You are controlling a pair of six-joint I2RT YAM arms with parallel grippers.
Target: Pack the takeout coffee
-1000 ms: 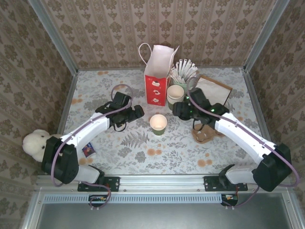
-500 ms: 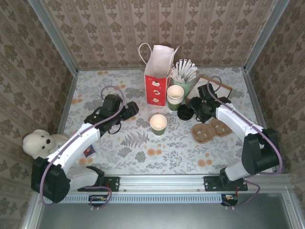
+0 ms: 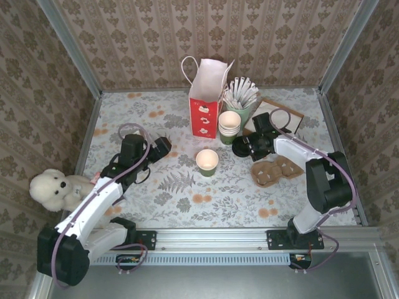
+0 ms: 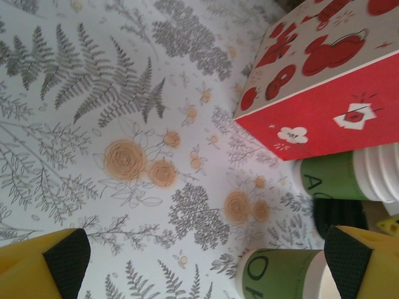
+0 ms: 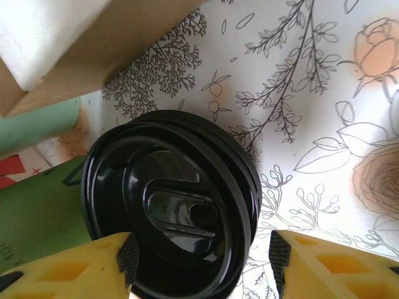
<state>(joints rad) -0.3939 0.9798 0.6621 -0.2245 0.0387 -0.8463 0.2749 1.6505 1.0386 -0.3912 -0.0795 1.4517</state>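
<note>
Coffee cup [image 3: 207, 162], mid-table, still lidless; left gripper [image 4: 206, 258], drawn back leftward, jaws wide, empty; right gripper [image 5: 202, 252], newly lowered, jaws narrowing around lids [image 5: 171, 205], not yet clamped, so capping likely precedes bag [image 3: 206, 106].

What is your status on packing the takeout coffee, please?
Left gripper open, empty. Right gripper jaws straddle black lid, no grip yet. Green cup lidless, mid-table. Cup stack close beside lid.
</note>
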